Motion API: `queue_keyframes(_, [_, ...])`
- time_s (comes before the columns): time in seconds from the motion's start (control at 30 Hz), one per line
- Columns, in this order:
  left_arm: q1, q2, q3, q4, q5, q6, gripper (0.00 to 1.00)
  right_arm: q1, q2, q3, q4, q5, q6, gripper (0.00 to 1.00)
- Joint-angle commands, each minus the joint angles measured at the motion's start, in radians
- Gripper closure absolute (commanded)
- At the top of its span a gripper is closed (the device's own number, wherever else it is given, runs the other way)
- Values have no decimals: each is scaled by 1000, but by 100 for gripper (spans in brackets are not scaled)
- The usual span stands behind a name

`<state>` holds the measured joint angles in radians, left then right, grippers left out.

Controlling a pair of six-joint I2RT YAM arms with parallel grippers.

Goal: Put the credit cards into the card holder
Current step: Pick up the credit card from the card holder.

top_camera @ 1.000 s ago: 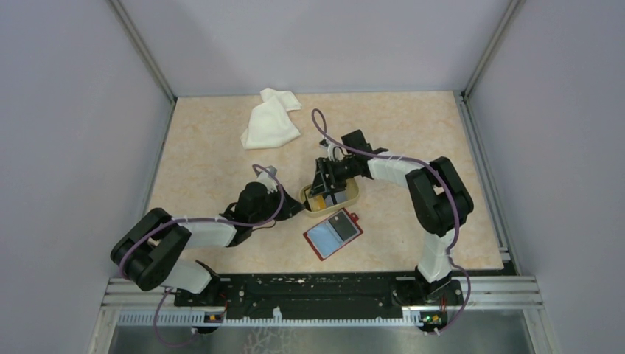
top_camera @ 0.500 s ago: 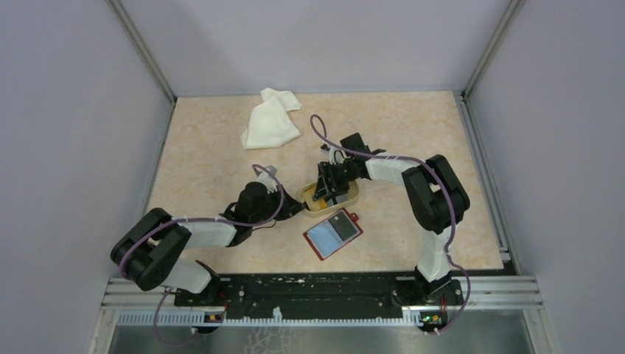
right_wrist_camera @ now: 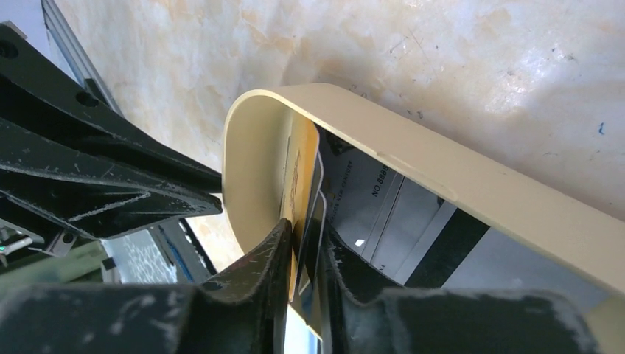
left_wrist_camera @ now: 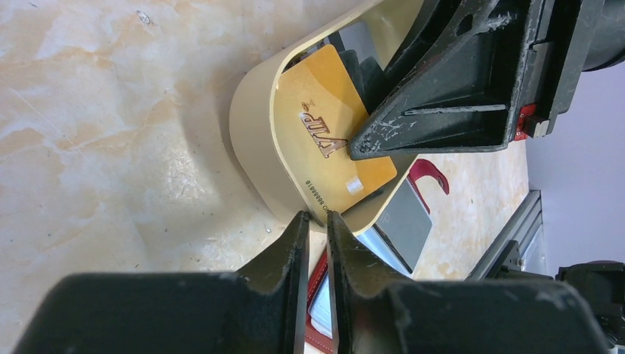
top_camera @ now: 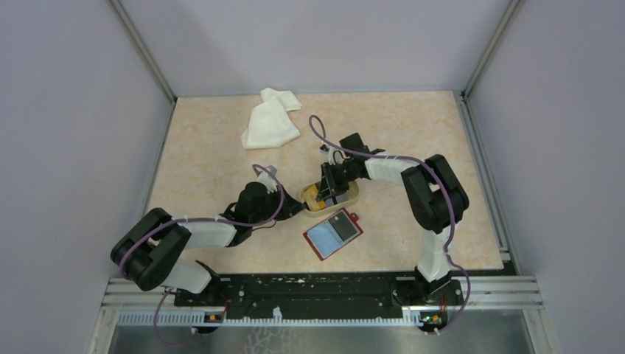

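Note:
A tan oval dish [top_camera: 356, 193] holds the credit cards. My right gripper [top_camera: 327, 193] reaches down into it and is shut on a yellow-orange card [right_wrist_camera: 301, 177] together with a dark card behind it, both standing on edge [right_wrist_camera: 304, 251]. More grey and dark-striped cards [right_wrist_camera: 413, 221] lie flat in the dish [right_wrist_camera: 442, 177]. My left gripper [top_camera: 298, 208] is shut on the dish's near-left rim [left_wrist_camera: 317, 217]. The yellow-orange card [left_wrist_camera: 324, 125] leans in the dish [left_wrist_camera: 254, 140]. The red card holder [top_camera: 333, 233] lies open just in front of the dish, with cards in its clear pockets.
A crumpled white cloth [top_camera: 270, 118] lies at the back left of the table. Grey walls close in three sides. A black rail [top_camera: 317, 287] runs along the near edge by the arm bases.
My right gripper has dropped a little lower into the dish and closed in on the upright cards. The left arm, dish and card holder have not moved.

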<state>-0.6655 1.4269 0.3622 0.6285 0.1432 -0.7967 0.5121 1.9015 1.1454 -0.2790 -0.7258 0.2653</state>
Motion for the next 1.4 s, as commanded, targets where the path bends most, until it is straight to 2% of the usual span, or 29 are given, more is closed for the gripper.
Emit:
queue_keyframes(0.0, [-3, -17, 15, 50, 21, -3, 79, -7, -22, 35, 1, 5, -17, 90])
queue_keyframes(0.07, [-3, -22, 16, 52, 22, 1, 77, -14, -35, 39, -6, 18, -28, 99])
queue_keyframes(0.1, [-2, -25, 15, 54, 21, 5, 76, -22, -44, 39, -7, 17, -31, 100])
queue_keyframes(0.4, [-2, -100, 26, 37, 0, 59, 51, -70, -122, 30, -31, -13, -167, 100])
queue_keyframes(0.53, [-1, -173, 7, 40, -22, 129, 31, -75, -146, 30, -48, -54, -256, 100])
queue_keyframes(0.63, [-1, -227, -27, 77, -29, 189, 20, -78, -159, 28, -55, -73, -323, 100])
queue_keyframes(0.7, [0, -253, -56, 108, -26, 223, 17, -85, -160, 28, -61, -103, -342, 100])
queue_keyframes(0.9, [5, -277, -85, 154, 20, 320, 19, -98, -166, 40, -98, -180, -446, 100])
queue_keyframes(1.03, [21, -257, -99, 240, 79, 380, 20, -99, -191, 31, -113, -175, -552, 100])
queue_keyframes(1.2, [87, -164, -64, 320, 266, 437, 30, -114, -215, 14, -103, -208, -605, 100])
queue_keyframes(1.37, [124, -41, 31, 293, 415, 461, 30, -132, -221, 4, -90, -248, -623, 100])
